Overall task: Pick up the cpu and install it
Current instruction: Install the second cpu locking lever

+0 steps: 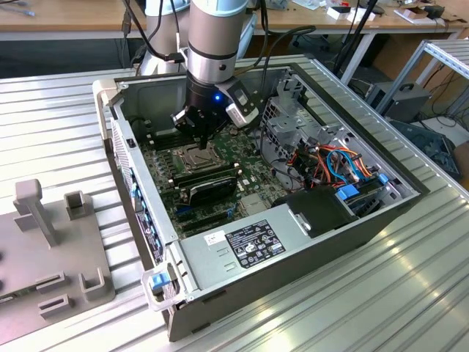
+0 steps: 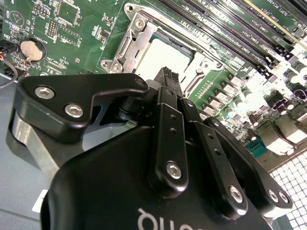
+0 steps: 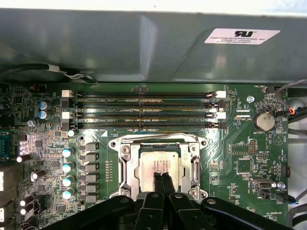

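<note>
1. Ribbed silver metal makes up the worktop (image 1: 410, 286) in the exterior view. An open computer case (image 1: 293, 257) lies on its side near the middle of it.
2. On the worktop's edge at the exterior view's left sits a grey holder block (image 1: 44, 249).
3. Inside the case, a green board (image 1: 249, 183) covers the floor. A grey power box (image 1: 242, 246) fills the near corner. Orange and blue wires (image 1: 337, 165) sit toward the exterior view's right.
4. The robot arm (image 1: 212, 44) reaches down into the case. Its fingers (image 1: 199, 136) hang just above the square socket (image 1: 194, 155) on the board.
5. In the second wrist view, the black fingers (image 2: 169, 76) are pressed together, holding nothing. Their tips are right over the cpu (image 2: 160, 57), which lies flat inside the socket's metal frame (image 2: 129, 40).
6. In the first wrist view, the fingers (image 3: 162, 178) are clenched, tips side by side. They point at the middle of the silver cpu (image 3: 156, 160). I cannot tell if they touch it.
7. Long memory slots (image 3: 144, 112) run just beside the socket.
</note>
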You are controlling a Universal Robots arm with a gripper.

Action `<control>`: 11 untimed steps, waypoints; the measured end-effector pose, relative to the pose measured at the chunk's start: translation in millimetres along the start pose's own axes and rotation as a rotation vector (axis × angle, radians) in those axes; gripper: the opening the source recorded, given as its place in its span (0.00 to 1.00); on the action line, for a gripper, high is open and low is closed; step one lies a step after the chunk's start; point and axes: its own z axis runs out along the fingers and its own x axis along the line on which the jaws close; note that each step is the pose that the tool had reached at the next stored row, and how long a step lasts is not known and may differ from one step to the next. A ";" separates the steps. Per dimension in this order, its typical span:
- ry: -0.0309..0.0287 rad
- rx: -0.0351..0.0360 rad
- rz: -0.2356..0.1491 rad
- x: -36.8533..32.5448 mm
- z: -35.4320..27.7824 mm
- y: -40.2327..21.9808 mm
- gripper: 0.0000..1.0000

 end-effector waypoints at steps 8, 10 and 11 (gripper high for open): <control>0.0000 0.0039 0.000 -0.5 -8.7 0.3 0.11; -0.0001 0.0059 0.000 -0.7 -12.1 0.4 0.11; 0.0000 0.0068 0.000 -0.8 -13.4 0.4 0.11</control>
